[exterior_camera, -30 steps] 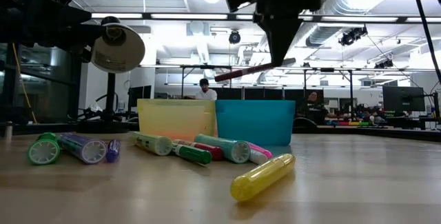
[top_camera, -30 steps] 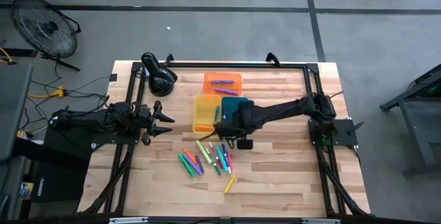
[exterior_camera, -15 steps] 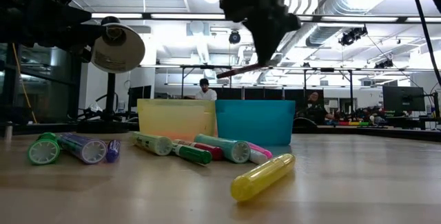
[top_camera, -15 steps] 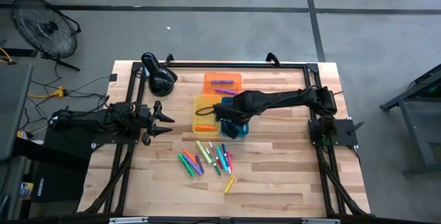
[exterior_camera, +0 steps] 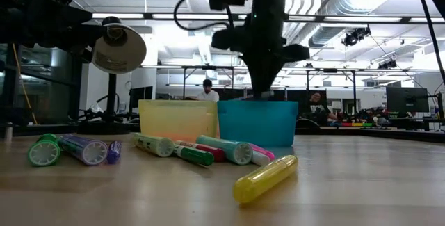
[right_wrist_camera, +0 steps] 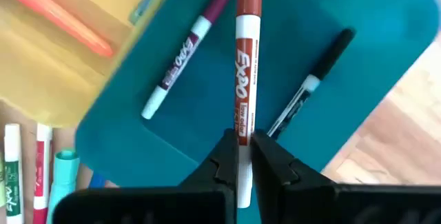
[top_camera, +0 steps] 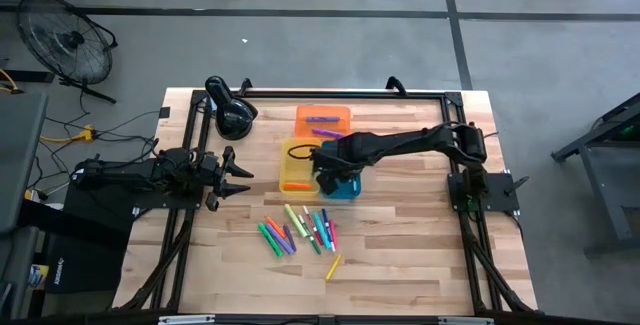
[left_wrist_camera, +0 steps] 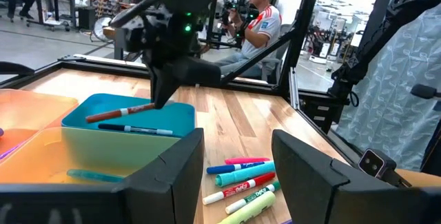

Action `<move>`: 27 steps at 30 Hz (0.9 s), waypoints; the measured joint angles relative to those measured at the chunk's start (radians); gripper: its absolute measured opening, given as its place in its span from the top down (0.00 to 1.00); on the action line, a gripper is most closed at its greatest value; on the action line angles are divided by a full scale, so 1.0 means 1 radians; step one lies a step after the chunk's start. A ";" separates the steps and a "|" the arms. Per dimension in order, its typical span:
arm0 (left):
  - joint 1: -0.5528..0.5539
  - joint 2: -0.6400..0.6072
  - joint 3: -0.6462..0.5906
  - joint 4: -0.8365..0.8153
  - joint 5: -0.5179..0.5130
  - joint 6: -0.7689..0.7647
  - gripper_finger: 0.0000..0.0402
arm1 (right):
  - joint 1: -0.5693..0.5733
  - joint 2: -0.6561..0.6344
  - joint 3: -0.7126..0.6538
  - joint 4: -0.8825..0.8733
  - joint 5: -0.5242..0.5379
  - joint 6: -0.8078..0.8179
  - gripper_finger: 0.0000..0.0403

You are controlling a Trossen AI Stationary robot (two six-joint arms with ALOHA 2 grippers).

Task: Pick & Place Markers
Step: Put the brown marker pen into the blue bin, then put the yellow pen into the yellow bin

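Observation:
My right gripper (top_camera: 334,172) hangs over the blue tray (top_camera: 346,187), shut on a red-capped marker (right_wrist_camera: 247,58). In the low view the gripper (exterior_camera: 264,90) dips to the tray's rim (exterior_camera: 254,122), which hides the marker. A purple-capped marker (right_wrist_camera: 180,58) and a black marker (right_wrist_camera: 306,93) lie in the blue tray. Several markers (top_camera: 303,233) lie loose on the table near the trays. My left gripper (top_camera: 238,174) waits open at the table's left side. My right gripper pinches the red-capped marker between its two fingers on the white barrel (right_wrist_camera: 243,129), near the end away from the cap. The fingers (left_wrist_camera: 162,93) come from above, pointing down, and lie across the marker. The marker (left_wrist_camera: 120,112) sticks out almost level over the blue tray, cap end slightly lower.
A yellow tray (top_camera: 297,165) with an orange marker (right_wrist_camera: 69,21) stands beside the blue one, and an orange tray (top_camera: 323,119) with purple markers behind them. A black lamp (top_camera: 232,115) stands at the far left. One yellow marker (top_camera: 332,265) lies nearest. People show in the room beyond.
My right gripper has carried the red-capped marker down to the blue tray. In the low view the marker has sunk from well above the tray to behind its rim.

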 joint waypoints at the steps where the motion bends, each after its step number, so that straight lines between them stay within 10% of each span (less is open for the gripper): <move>1: 0.000 0.000 0.000 0.000 0.000 0.000 0.58 | -0.001 0.000 -0.007 0.006 0.001 0.005 0.97; 27: 0.000 0.000 0.000 0.000 0.000 0.000 0.58 | 0.021 -0.046 -0.077 0.092 0.058 -0.057 0.83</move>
